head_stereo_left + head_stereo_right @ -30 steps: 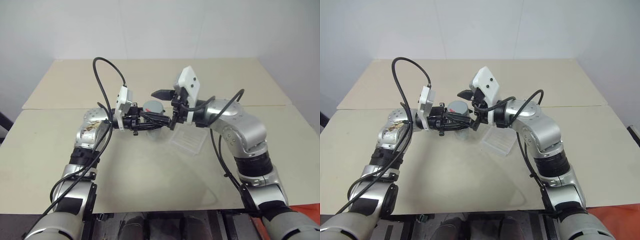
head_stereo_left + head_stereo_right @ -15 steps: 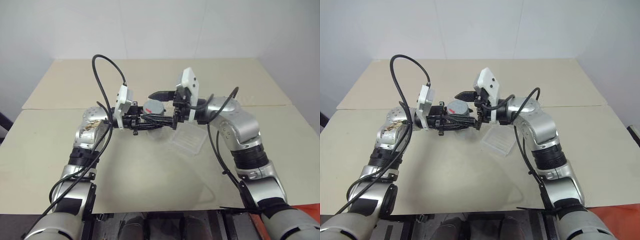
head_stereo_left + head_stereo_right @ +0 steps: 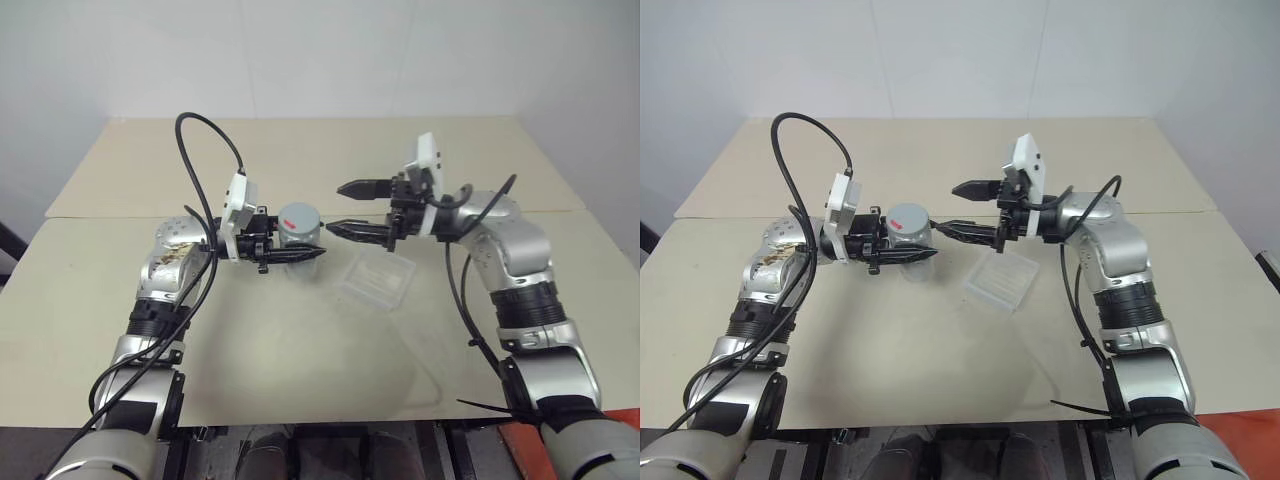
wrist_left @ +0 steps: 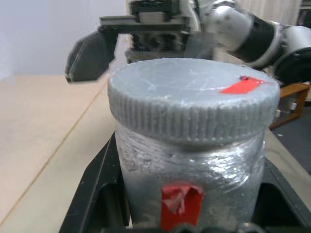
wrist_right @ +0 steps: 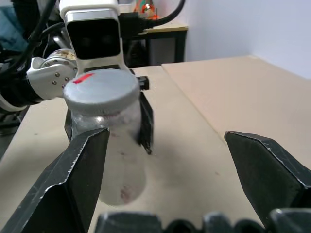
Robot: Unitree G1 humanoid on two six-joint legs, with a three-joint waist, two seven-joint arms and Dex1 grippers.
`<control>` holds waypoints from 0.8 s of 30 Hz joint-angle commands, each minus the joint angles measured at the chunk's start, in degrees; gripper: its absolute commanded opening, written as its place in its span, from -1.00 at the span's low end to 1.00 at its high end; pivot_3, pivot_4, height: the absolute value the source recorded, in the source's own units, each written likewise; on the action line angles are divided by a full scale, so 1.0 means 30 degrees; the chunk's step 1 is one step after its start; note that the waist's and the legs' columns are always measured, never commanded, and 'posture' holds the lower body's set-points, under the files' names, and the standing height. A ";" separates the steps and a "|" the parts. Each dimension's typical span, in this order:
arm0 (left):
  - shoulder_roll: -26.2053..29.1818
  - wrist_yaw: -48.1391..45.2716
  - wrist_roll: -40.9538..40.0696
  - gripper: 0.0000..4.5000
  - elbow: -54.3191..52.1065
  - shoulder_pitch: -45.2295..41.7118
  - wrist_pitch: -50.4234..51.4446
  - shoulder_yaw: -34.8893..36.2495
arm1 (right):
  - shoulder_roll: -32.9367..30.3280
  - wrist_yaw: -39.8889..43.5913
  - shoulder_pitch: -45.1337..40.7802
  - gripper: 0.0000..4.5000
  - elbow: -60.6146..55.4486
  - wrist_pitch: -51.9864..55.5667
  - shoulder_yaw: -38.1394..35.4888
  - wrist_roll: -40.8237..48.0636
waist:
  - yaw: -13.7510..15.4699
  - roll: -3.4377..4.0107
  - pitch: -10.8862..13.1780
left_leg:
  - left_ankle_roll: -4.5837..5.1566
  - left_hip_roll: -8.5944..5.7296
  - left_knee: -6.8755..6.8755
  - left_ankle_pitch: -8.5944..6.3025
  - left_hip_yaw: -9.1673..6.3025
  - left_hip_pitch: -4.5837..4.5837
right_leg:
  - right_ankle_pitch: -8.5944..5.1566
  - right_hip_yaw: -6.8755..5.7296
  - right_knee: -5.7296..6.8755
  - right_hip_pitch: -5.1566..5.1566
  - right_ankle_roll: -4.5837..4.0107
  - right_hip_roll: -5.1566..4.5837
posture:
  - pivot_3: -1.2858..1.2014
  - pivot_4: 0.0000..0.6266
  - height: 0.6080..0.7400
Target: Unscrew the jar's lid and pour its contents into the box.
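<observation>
Beige tabletop (image 3: 300, 370): jar (image 3: 300, 232), lid (image 4: 193, 99) on, is clamped by left gripper (image 3: 300, 254); right gripper (image 3: 345, 209), spread wide beside jar, could be misaligned and slip off the lid

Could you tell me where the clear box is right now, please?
The box lies flat on the table, centre-right in the head views, below the open right gripper and right of the jar.

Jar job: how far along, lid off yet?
Done: the left end effector is shut on the jar, holding it upright above the table. In hand: the lid is on the jar; the right end effector is open beside it, not touching. Left: grip and unscrew the lid, then pour into the box, which lies on the table below the right end effector.
</observation>
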 commanded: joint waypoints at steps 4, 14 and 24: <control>-0.0198 0.0006 -0.0305 -0.06 -0.0094 -0.0563 -0.0042 0.0166 | 0.0498 0.0310 0.0120 0.98 -0.3176 0.0405 -0.0077 0.1275 | -0.0086 0.0000 0.0000 | -0.0001 0.0002 0.0000 0.0000 0.0007 0.0003 | 0.0000 0.0001 0.0003 -0.0004 0.0000 0.0001 | 0.03 -0.52 1.00; -0.0497 -0.0018 -0.0195 -0.06 0.0496 -0.1008 -0.0222 0.0142 | 0.2475 -0.1936 -0.1023 0.98 -0.2920 0.0354 0.0957 -0.0047 | -0.0036 0.0000 0.0000 | -0.0002 -0.0006 0.0004 0.0001 0.0001 0.0005 | 0.0000 -0.0003 0.0010 -0.0002 0.0000 0.0000 | 0.03 -0.52 1.00; -0.0402 -0.0066 -0.0210 -0.06 0.0441 -0.1018 -0.0228 0.0240 | 0.3751 -0.2800 -0.1728 0.98 -0.1581 -0.0026 0.1555 -0.1082 | -0.0058 0.0001 0.0000 | -0.0004 -0.0007 0.0004 0.0003 -0.0003 0.0004 | 0.0000 -0.0017 0.0011 0.0000 0.0000 0.0000 | 0.03 -0.52 1.00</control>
